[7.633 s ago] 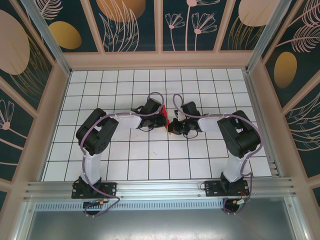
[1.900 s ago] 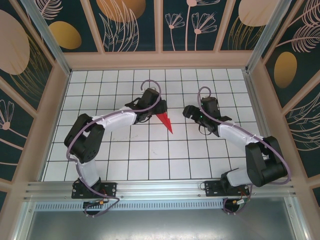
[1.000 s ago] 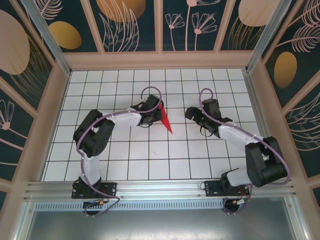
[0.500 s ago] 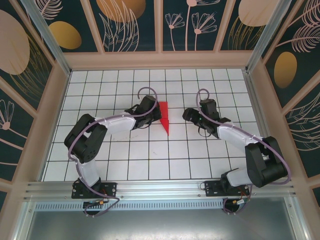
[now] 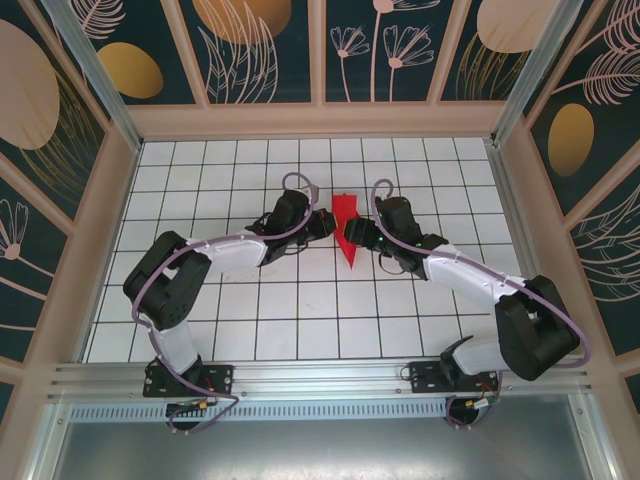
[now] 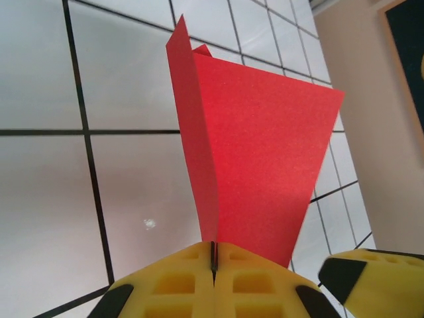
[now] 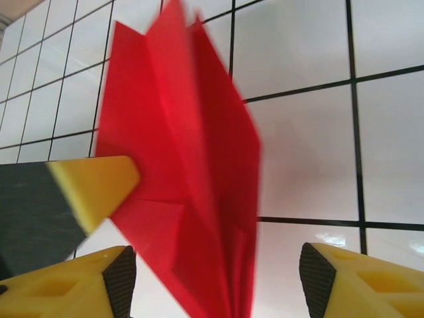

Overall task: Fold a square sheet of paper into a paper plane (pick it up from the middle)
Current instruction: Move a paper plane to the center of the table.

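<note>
The paper plane (image 5: 347,228) is a folded red dart held off the white grid table (image 5: 220,300), its point toward the near side. My left gripper (image 5: 320,223) is at its left and shut on a folded edge; in the left wrist view the yellow fingers (image 6: 179,288) pinch the red paper (image 6: 262,152) at its base. My right gripper (image 5: 366,238) is at the plane's right side. Seen from the right wrist, its jaws (image 7: 215,281) stand open on either side of the red folds (image 7: 189,179) without touching them. The left finger (image 7: 79,192) stands clear of the paper's left side.
Wooden walls (image 5: 320,120) with painted panels close in the table at the back and both sides. An aluminium rail (image 5: 320,378) carries both arm bases along the near edge. Both arms reach inward and meet near the table's middle.
My left gripper has closed on the plane and carried it a little right and toward the back. My right gripper has moved left up to the plane, its jaws narrowing around it.
</note>
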You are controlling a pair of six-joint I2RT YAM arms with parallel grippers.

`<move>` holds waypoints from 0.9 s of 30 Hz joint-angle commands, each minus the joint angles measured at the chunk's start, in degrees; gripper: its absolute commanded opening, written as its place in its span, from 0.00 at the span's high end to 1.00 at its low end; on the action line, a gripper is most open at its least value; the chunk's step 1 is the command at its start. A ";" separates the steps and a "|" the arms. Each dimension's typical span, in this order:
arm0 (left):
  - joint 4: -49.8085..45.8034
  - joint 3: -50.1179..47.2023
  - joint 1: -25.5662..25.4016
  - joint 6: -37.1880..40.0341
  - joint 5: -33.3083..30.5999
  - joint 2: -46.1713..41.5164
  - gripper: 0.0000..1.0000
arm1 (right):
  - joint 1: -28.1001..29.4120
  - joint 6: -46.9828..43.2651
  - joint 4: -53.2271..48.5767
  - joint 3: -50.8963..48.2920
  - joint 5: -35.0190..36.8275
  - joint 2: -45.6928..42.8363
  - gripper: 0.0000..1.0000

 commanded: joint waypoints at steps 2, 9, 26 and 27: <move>2.38 -1.31 1.25 0.51 2.89 3.40 1.00 | 1.59 -0.19 -2.92 1.72 2.17 2.76 0.37; 3.08 -4.08 2.45 -0.05 3.87 5.65 1.00 | 3.67 -0.69 -4.91 5.31 1.82 9.08 0.52; 1.35 -4.60 3.32 0.38 3.28 6.34 1.00 | 6.13 -3.92 -9.56 14.70 3.63 20.54 0.57; 1.37 -4.62 3.28 0.40 3.25 6.36 1.00 | 6.23 -4.28 -9.74 14.98 3.83 20.92 0.56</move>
